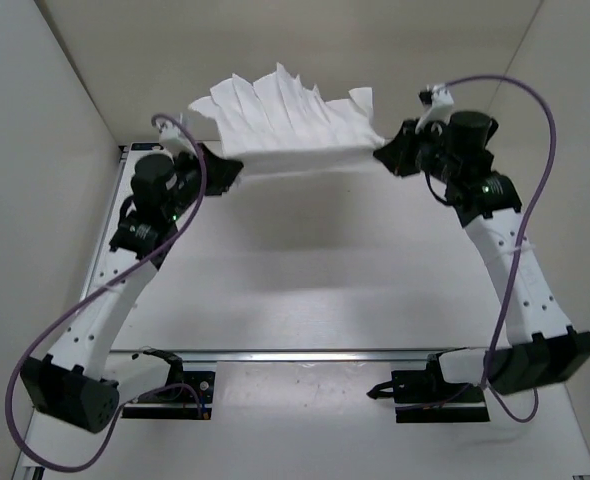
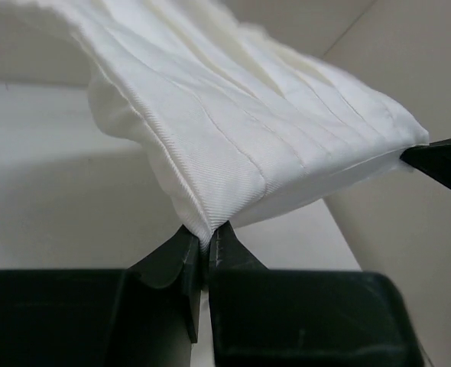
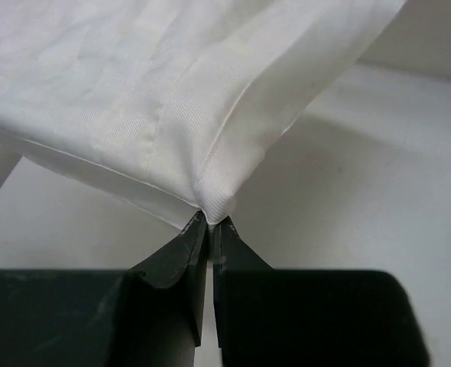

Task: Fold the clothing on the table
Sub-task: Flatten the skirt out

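Status, left to right in the top view. Left gripper (image 1: 225, 172) sits at about 10 o'clock on the table (image 1: 315, 290), jaws clamped tight on one corner of the clothing (image 1: 290, 125); my left wrist cam shows the fabric corner pinched right at the fingertips, several layers thick at that edge. The clothing spans between the two arms at 12 o'clock, its near edge pulled into a fairly straight line and raised off the surface, going by the shadow (image 1: 305, 215) under it. The pleated body fans out from that edge toward the far wall (image 1: 275, 40), with a jagged far hem. I can't tell whether that hem touches the table or hangs free. Right gripper (image 1: 385, 152) sits at about 1 o'clock, also clenched on the opposite corner, and the right wrist cam shows a hemmed corner nipped between the tips. My read on progress: both corners are grabbed, the lift is done and the cloth is under light tension. No finished fold is lying flat on the table yet. Left to do, as I judge it: carry the held edge over the rest of the garment, lay it down square, let go with both, then probably one more fold to compact it. The pleats look floppy, so I expect them to bunch if tension drops unevenly.
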Robot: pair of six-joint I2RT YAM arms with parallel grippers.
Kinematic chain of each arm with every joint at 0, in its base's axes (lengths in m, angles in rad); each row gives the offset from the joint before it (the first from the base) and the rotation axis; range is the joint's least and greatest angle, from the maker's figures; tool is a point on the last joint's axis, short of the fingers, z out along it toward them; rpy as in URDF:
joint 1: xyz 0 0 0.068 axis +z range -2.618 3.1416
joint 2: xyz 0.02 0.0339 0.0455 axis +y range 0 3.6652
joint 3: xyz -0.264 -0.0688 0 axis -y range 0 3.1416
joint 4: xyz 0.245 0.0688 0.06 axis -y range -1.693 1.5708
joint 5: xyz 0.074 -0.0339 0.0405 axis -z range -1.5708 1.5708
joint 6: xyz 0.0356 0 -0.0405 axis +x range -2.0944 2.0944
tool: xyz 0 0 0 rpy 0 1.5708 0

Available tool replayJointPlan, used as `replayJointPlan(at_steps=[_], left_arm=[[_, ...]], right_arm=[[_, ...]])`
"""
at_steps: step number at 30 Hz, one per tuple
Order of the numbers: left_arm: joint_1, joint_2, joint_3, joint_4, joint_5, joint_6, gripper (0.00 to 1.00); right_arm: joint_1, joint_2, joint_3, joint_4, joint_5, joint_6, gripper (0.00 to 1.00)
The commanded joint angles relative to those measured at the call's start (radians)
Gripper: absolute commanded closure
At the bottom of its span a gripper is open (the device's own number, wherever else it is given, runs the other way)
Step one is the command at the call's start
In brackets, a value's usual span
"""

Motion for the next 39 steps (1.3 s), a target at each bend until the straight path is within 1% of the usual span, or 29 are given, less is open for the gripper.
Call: replayJointPlan(at_steps=[1, 2, 3, 5, 7, 8, 11, 12, 14, 17, 20, 22, 25, 26, 27, 28, 29, 30, 31, 32, 33, 34, 35, 36, 37, 38, 39], left_arm=[[0.066, -0.114, -0.273, -0.079, -0.072, 0.029, 1.00], [0.053, -0.131, -0.348, -0.093, -0.066, 0.026, 1.00], [0.041, -0.166, -0.380, -0.110, -0.057, 0.015, 1.00], [0.006, -0.234, -0.517, -0.129, -0.064, -0.016, 1.00], [-0.011, -0.309, -0.592, -0.170, -0.072, -0.051, 1.00], [-0.013, -0.329, -0.633, -0.213, -0.070, -0.079, 1.00], [0.024, -0.423, -0.695, -0.328, -0.049, -0.091, 1.00], [0.058, -0.455, -0.710, -0.375, -0.040, -0.082, 1.00], [0.067, -0.515, -0.718, -0.441, -0.017, -0.041, 1.00], [0.063, -0.530, -0.729, -0.491, 0.019, -0.022, 1.00], [0.035, -0.491, -0.709, -0.466, 0.028, -0.011, 1.00], [0.035, -0.455, -0.682, -0.431, 0.037, -0.004, 1.00], [0.059, -0.321, -0.643, -0.333, 0.078, -0.002, 1.00], [0.063, -0.291, -0.602, -0.286, 0.083, -0.004, 1.00], [0.064, -0.195, -0.570, -0.256, 0.091, 0.018, 1.00], [0.058, -0.090, -0.469, -0.247, 0.091, 0.039, 1.00], [0.075, -0.031, -0.336, -0.261, 0.098, 0.056, 1.00], [0.081, 0.097, -0.259, -0.277, 0.129, 0.071, 1.00], [0.086, 0.209, -0.076, -0.299, 0.155, 0.090, 1.00], [0.083, 0.259, 0.119, -0.345, 0.158, 0.102, 1.00], [0.078, 0.345, 0.215, -0.391, 0.158, 0.139, 1.00], [0.060, 0.415, 0.421, -0.421, 0.093, 0.172, 1.00], [0.049, 0.474, 0.604, -0.458, 0.051, 0.188, 1.00], [0.040, 0.490, 0.682, -0.483, 0.019, 0.225, 1.00], [0.049, 0.496, 0.760, -0.456, -0.018, 0.210, 1.00], [0.085, 0.472, 0.738, -0.434, 0.018, 0.181, 1.00], [0.116, 0.459, 0.684, -0.396, 0.058, 0.168, 1.00]], right_arm=[[-0.070, -0.085, -0.293, 0.024, 0.134, -0.009, 1.00], [-0.055, -0.126, -0.393, 0.040, 0.140, -0.003, 1.00], [-0.046, -0.168, -0.472, 0.040, 0.144, 0.000, 1.00], [-0.027, -0.206, -0.570, 0.026, 0.141, 0.015, 1.00], [-0.004, -0.255, -0.675, 0.002, 0.148, 0.046, 1.00], [0.014, -0.284, -0.687, -0.008, 0.151, 0.047, 1.00], [0.028, -0.344, -0.782, -0.012, 0.122, 0.095, 1.00], [0.034, -0.367, -0.819, -0.025, 0.114, 0.113, 1.00], [0.037, -0.407, -0.870, -0.025, 0.091, 0.135, 1.00], [0.036, -0.467, -0.914, -0.022, 0.089, 0.169, 1.00], [0.017, -0.466, -0.927, 0.003, 0.045, 0.155, 1.00], [0.014, -0.443, -0.898, 0.036, 0.045, 0.150, 1.00], [0.005, -0.357, -0.838, 0.112, 0.042, 0.129, 1.00], [-0.019, -0.296, -0.803, 0.138, 0.031, 0.124, 1.00], [-0.033, -0.224, -0.731, 0.152, 0.026, 0.101, 1.00], [-0.047, -0.184, -0.638, 0.149, 0.049, 0.083, 1.00], [-0.052, -0.098, -0.576, 0.130, 0.052, 0.060, 1.00], [-0.061, -0.019, -0.436, 0.091, 0.069, 0.029, 1.00], [-0.062, 0.051, -0.281, 0.074, 0.091, 0.009, 1.00], [-0.065, 0.095, -0.204, 0.039, 0.106, -0.012, 1.00], [-0.073, 0.141, -0.046, 0.006, 0.126, -0.032, 1.00], [-0.073, 0.193, 0.103, -0.008, 0.156, -0.044, 1.00], [-0.082, 0.212, 0.174, -0.037, 0.160, -0.048, 1.00], [-0.084, 0.249, 0.295, -0.058, 0.163, -0.060, 1.00], [-0.079, 0.269, 0.376, -0.066, 0.172, -0.071, 1.00], [-0.069, 0.266, 0.406, -0.062, 0.189, -0.093, 1.00], [-0.062, 0.260, 0.396, -0.058, 0.210, -0.091, 1.00]])
